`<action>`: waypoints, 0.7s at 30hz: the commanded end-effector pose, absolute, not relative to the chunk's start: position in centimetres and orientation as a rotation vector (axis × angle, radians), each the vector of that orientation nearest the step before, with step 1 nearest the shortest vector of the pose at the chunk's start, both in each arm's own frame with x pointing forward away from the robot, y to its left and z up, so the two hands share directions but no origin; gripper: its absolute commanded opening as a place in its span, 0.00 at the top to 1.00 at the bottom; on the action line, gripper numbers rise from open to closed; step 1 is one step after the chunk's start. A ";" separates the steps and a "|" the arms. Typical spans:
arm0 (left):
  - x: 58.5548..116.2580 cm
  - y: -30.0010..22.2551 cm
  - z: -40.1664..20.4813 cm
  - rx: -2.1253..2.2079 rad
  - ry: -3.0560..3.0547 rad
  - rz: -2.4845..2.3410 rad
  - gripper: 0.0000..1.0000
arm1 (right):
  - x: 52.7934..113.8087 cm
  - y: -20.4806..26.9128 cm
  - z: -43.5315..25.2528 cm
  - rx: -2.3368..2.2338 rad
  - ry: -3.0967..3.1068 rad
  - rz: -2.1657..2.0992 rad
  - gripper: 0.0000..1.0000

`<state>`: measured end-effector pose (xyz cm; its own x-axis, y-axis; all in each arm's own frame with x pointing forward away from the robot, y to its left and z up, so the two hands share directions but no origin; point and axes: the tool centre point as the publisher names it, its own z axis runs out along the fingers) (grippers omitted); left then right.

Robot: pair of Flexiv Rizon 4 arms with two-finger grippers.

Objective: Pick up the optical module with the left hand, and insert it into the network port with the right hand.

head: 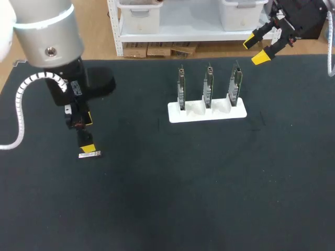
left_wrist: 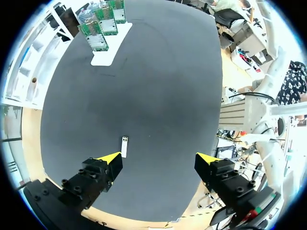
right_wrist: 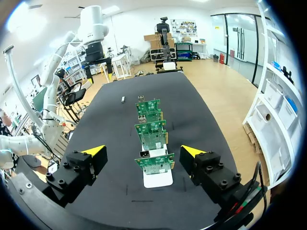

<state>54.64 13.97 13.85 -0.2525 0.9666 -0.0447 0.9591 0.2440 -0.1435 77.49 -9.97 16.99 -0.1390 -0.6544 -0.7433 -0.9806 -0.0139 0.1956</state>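
So, optical module (left_wrist: 124, 146): likely light, rigid; just ahead of one finger; pinch long sides.
left gripper (left_wrist: 158, 160): spread wide, empty.
right gripper (right_wrist: 143, 152): spread, empty.

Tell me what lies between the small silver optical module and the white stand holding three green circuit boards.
Nothing: only bare black table top separates the small silver optical module from the white stand, as the head and left wrist views both show.

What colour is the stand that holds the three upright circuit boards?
The stand is white; the head view shows it best.
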 end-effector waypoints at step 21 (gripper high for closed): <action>53.5 13.6 7.0 -2.076 -2.344 -0.117 0.00 | 77.2 -10.0 17.0 -1.692 1.829 0.981 0.00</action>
